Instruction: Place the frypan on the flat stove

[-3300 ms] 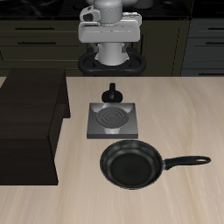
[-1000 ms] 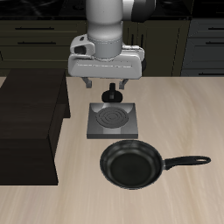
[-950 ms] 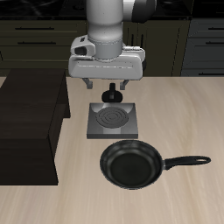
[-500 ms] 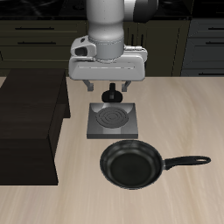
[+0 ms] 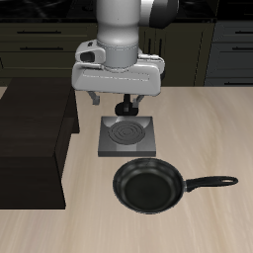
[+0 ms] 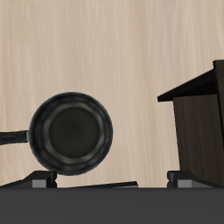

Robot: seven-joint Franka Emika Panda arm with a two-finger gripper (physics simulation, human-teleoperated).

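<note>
The frypan (image 5: 148, 186) is round and black and lies on the table near the front edge, its long handle (image 5: 212, 182) pointing sideways. The wrist view also shows the frypan (image 6: 74, 131), with its handle cut off by the frame. The flat stove (image 5: 126, 135) is a grey square plate with a spiral coil and a black knob (image 5: 126, 107); it sits just behind the pan. My gripper (image 5: 116, 102) hangs open and empty above the stove's back edge, well above the table. Its fingertips (image 6: 42, 179) show in the wrist view. Only a sliver of the stove's edge shows in the wrist view.
A large dark cabinet block (image 5: 35, 138) stands on the table beside the stove, and also shows in the wrist view (image 6: 201, 122). Dark kitchen cabinets (image 5: 227, 49) line the back behind the robot's base.
The arm has swung forward from its raised rest pose at the back to above the stove. Over the last second it has crept slightly lower and forward. The pan and stove have not moved.
</note>
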